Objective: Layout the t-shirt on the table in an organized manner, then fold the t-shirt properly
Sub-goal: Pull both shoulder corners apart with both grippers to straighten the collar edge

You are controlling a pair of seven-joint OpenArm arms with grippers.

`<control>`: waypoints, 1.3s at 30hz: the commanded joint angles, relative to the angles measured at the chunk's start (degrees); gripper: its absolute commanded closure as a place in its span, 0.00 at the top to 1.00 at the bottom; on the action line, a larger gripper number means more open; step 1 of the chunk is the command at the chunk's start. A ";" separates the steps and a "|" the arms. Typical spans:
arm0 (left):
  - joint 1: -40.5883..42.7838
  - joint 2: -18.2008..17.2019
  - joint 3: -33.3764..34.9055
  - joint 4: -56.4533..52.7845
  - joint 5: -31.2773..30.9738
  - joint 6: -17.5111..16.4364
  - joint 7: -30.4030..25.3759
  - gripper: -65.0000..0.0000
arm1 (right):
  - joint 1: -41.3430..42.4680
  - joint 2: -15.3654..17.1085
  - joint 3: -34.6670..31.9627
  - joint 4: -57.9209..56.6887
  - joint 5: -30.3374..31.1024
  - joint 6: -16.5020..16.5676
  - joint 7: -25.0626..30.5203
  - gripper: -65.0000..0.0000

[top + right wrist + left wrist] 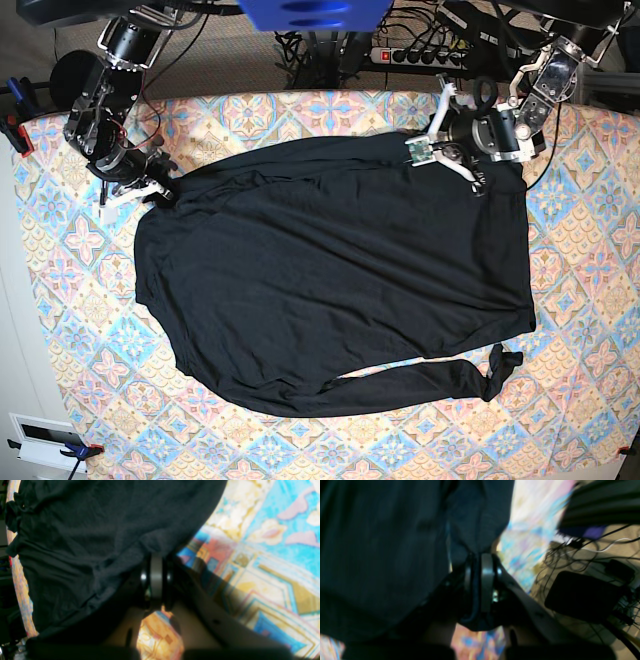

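Lying t-shirt [330, 280] pinched by both tools.

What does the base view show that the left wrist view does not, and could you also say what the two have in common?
Only the base view shows the whole t-shirt spread across the table, one long sleeve lying along its near edge, and the right gripper shut on the shirt's far left corner. Only the left wrist view shows, close up, fabric pinched between the jaws of the left gripper, plus a blurred tangle of cables beyond the table's edge. Both show the black shirt, the patterned tablecloth and the left gripper holding the shirt's far edge.
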 commanded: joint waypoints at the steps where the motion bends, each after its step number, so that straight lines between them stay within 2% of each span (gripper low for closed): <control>1: -0.03 -0.69 -1.21 0.86 -0.56 -0.76 -1.02 0.00 | 0.42 1.02 0.25 0.78 0.08 0.29 0.12 0.00; 9: 6.21 -0.60 -10.35 0.86 -0.65 -0.80 -1.02 0.00 | 0.42 6.20 -0.10 0.78 0.08 0.29 0.12 0.00; 15: 7.70 -0.60 -10.79 0.86 -0.65 -0.80 -1.11 0.00 | 0.34 9.28 -0.10 0.78 0.08 0.29 0.03 0.00; 29: 11.48 -0.60 -10.97 4.11 -0.82 -0.80 -1.11 0.00 | -2.13 9.37 -0.10 1.48 0.26 0.47 0.03 0.00; 33: 11.40 -0.69 -12.90 4.11 -5.57 -0.80 -1.11 0.00 | -3.09 9.37 -0.10 3.68 0.26 0.47 -0.06 0.00; 39: 11.48 -0.69 -23.28 4.02 -15.42 -0.80 -1.02 0.00 | -5.38 9.37 -0.19 9.30 0.08 0.47 -0.06 0.00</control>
